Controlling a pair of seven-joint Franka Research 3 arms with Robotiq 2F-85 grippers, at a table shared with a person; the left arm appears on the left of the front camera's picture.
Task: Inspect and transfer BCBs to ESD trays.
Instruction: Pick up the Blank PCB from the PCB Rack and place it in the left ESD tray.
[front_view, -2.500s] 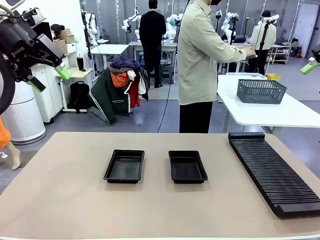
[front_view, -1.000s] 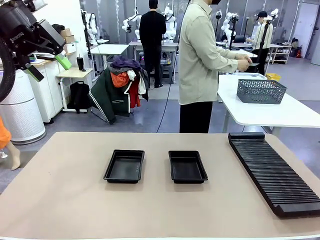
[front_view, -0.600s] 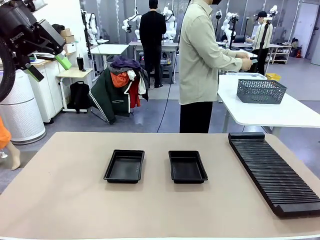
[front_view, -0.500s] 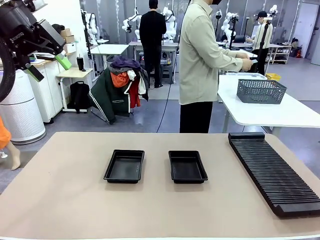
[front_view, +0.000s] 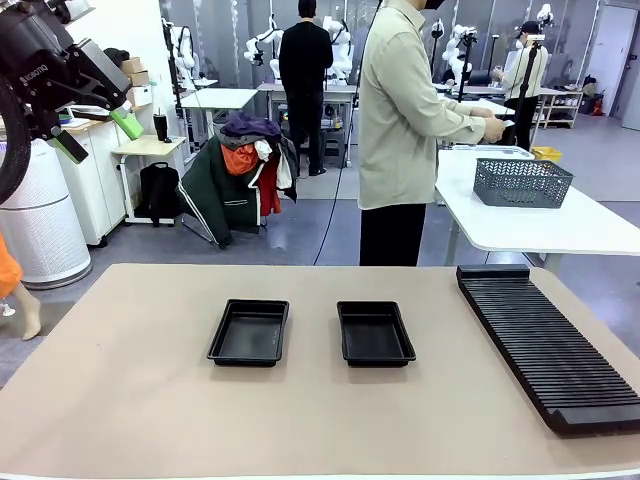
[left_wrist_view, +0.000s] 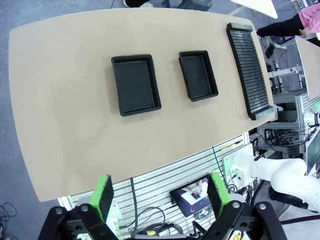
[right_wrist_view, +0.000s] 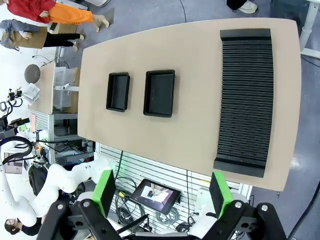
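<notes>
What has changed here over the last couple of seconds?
The left gripper rose slightly, jaws open and empty. The person's hand drew back over the side table toward the body. The two black trays and the slotted rack stayed put.

The left hand (front_view: 98, 135) sits slightly higher than before — and the person's hand (front_view: 494, 128), earlier stretched over the far counter (front_view: 560, 225), is lower and drawn in.
</notes>
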